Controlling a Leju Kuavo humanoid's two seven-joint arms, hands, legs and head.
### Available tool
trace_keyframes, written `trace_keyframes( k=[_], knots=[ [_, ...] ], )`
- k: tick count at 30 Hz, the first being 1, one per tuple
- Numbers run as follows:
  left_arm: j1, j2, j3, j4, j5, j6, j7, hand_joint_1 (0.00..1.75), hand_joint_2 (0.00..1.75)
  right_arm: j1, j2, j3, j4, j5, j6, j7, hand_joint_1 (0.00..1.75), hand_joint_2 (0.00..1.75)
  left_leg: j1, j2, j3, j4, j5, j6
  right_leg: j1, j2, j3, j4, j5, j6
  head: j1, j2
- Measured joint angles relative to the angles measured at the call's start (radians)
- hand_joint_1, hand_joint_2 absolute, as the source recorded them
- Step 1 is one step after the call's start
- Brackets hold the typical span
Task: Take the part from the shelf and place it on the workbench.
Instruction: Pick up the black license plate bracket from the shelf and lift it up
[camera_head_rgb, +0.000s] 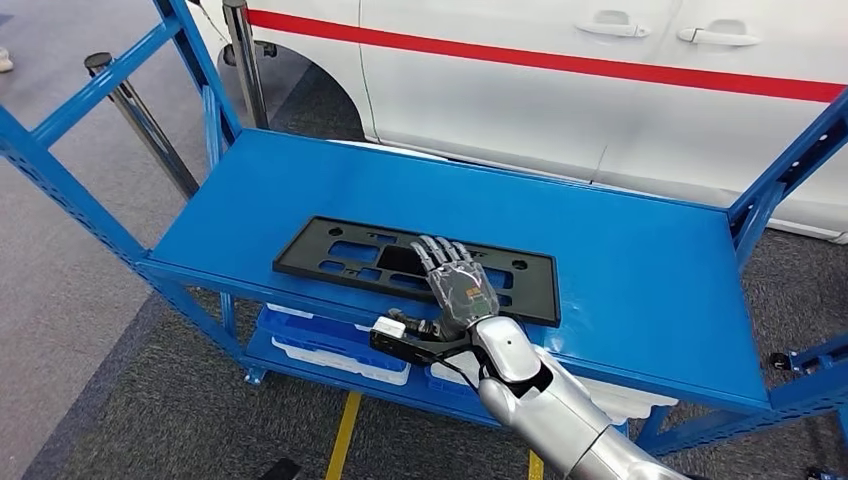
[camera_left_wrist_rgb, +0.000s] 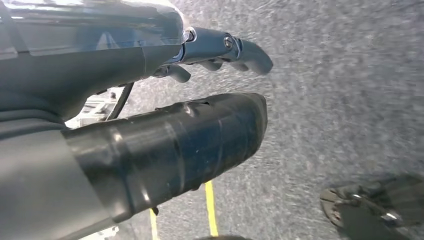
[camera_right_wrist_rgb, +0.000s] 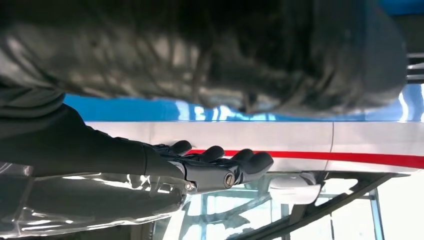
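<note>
While right hand (camera_head_rgb: 455, 283) hovers spread, holding nothing, over part (camera_head_rgb: 330, 252) on shelf (camera_head_rgb: 640, 260): reach step; next, lower and grip edge.

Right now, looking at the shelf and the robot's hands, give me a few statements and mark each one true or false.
1. The black part lies flat on the blue shelf's top level. True.
2. The right hand is over the part's near edge, fingers spread. True.
3. The part is lifted clear of the shelf. False: it lies on the shelf.
4. The left hand holds the part. False: it hangs over the floor, holding nothing.
5. A white car with a red stripe stands behind the shelf. True.
</note>
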Motion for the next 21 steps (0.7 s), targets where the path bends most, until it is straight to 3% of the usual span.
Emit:
trace_keyframes(
  k=[2,3,5,6,7,8,11,13,17,18,21],
  knots=[
    [0.0,0.0,0.0,0.0,0.0,0.0,0.0,0.0,0.0,-0.003,0.0,0.0,0.001,0.0,0.0,-0.001,0.0,0.0,0.004,0.001,0.005,-0.011,0.007,0.013,0.0,0.0,-0.011,0.027,-0.022,0.01,0.0,0.0],
    [-0.001,0.0,0.0,0.0,0.0,0.0,0.0,0.0,0.0,-0.005,0.0,0.0,0.002,0.0,0.0,-0.002,0.0,0.0,0.006,0.001,0.007,-0.016,0.01,0.019,0.0,0.0,-0.03,0.069,-0.048,0.013,0.0,0.0],
    [-0.001,0.0,0.0,0.0,0.0,0.0,0.0,0.0,0.0,-0.006,0.0,0.0,0.006,-0.001,0.0,-0.002,0.0,0.0,0.004,0.002,0.006,-0.017,0.01,0.024,-0.002,0.0,-0.092,0.203,-0.112,0.016,0.001,0.0],
    [-0.001,0.0,0.0,0.0,0.0,0.0,0.0,0.0,0.0,-0.005,0.0,0.0,0.009,-0.001,0.0,-0.003,0.0,0.0,0.003,0.002,0.005,-0.016,0.01,0.024,-0.002,0.0,-0.12,0.26,-0.13,0.017,0.001,0.0],
    [0.001,0.0,0.0,0.0,0.0,0.0,0.0,0.0,0.0,-0.004,0.0,0.0,0.011,-0.001,0.0,-0.003,0.0,0.0,0.003,0.002,0.005,-0.015,0.009,0.025,-0.003,0.0,-0.134,0.286,-0.13,0.017,0.001,0.0],
    [0.001,0.0,0.0,0.0,0.0,0.0,0.0,0.0,0.0,-0.004,0.0,0.0,0.013,-0.001,0.0,-0.003,0.0,0.0,0.002,0.001,0.005,-0.013,0.008,0.025,-0.003,-0.001,-0.129,0.272,-0.11,0.017,0.001,0.0],
    [0.001,-0.002,0.0,0.0,0.0,0.0,0.0,0.0,0.0,-0.009,0.0,0.001,0.016,-0.004,0.003,-0.004,0.0,0.0,0.001,0.0,0.003,0.0,0.001,0.018,0.0,-0.001,-0.038,0.078,-0.016,0.007,0.0,0.0],
    [0.0,-0.003,0.0,0.0,0.001,0.001,0.0,0.0,0.0,-0.014,0.0,0.002,0.018,-0.011,0.008,-0.005,0.0,0.0,-0.003,-0.001,-0.002,0.006,-0.002,0.01,0.003,-0.001,-0.007,0.01,-0.001,0.0,0.0,0.0],
    [-0.001,-0.004,0.0,0.0,0.003,0.002,-0.001,0.0,0.0,-0.022,0.002,0.007,0.027,-0.033,0.02,-0.008,0.0,1.75,-0.001,0.0,-0.011,0.026,-0.018,-0.011,0.001,0.001,-0.005,0.001,0.005,-0.019,0.0,0.0],
    [-0.001,-0.004,0.0,0.0,0.003,0.002,-0.001,0.0,0.0,-0.025,0.004,0.008,0.028,-0.038,0.021,-0.009,0.0,1.75,0.001,0.0,-0.026,0.061,-0.041,-0.017,-0.002,0.0,-0.004,-0.002,0.007,-0.024,0.0,0.0],
    [-0.001,-0.004,0.0,0.0,0.005,0.002,-0.002,0.0,0.0,-0.03,0.008,0.014,0.036,-0.046,0.027,-0.012,0.0,1.75,0.006,0.001,-0.112,0.249,-0.128,-0.031,-0.003,-0.002,-0.005,-0.003,0.007,-0.028,0.0,0.0]
  ],
)
